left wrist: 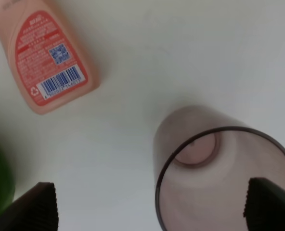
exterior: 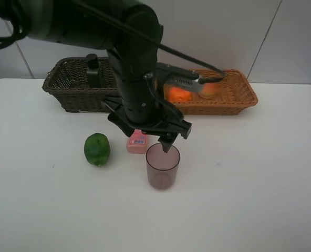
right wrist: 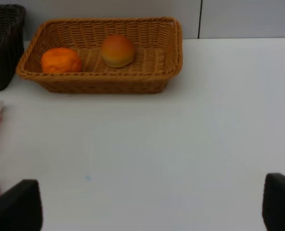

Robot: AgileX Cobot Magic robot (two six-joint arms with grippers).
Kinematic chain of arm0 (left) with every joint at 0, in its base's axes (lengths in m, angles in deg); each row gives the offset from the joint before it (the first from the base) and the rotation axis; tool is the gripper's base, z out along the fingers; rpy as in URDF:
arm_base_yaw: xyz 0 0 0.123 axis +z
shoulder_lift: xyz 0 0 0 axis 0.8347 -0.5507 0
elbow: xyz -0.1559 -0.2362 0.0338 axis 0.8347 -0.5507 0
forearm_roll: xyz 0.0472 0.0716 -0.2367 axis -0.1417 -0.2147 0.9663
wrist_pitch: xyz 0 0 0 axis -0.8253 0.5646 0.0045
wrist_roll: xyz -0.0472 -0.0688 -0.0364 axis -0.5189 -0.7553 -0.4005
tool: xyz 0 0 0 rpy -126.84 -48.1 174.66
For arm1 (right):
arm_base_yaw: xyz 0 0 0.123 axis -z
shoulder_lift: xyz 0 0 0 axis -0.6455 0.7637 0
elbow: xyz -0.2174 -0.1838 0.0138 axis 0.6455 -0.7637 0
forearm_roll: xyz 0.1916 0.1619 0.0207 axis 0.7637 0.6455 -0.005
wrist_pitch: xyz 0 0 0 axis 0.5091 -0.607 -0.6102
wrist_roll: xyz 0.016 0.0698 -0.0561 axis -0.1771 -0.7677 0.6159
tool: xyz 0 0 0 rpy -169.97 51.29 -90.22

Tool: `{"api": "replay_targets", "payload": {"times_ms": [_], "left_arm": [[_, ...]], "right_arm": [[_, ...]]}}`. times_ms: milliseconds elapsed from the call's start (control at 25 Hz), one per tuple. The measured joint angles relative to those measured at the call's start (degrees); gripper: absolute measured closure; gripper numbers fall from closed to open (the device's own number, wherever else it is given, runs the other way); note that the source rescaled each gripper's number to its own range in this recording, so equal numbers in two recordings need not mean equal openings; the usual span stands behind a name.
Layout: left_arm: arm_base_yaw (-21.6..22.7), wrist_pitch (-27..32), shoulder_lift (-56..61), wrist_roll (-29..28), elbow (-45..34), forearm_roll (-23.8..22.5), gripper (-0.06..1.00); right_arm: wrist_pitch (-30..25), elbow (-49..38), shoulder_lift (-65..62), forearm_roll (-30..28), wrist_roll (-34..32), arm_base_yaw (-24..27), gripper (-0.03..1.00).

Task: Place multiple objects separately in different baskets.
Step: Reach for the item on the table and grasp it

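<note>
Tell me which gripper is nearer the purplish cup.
Left. The left gripper hangs open just above the cup; the right gripper is off to the side over the table, facing the tan basket.

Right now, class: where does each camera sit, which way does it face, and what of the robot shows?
Exterior high: mounted high, looking down at the table, dark basket, tan basket and left arm.
Left wrist: above the cup and pink bottle, facing down; the open left gripper shows.
Right wrist: above the table, facing across to the tan basket with tangerine and peach; the open right gripper shows.
Shared: exterior and left wrist both show cup and pink bottle.
</note>
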Motion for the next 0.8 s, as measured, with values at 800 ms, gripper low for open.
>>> {"api": "replay_targets", "payload": {"times_ms": [800], "left_arm": [[-0.48, -6.27, -2.15, -4.04, -5.14, -0.19, -0.05]], "right_arm": [[0.0, 0.0, 0.0, 0.0, 0.0, 0.0, 0.0]]}}
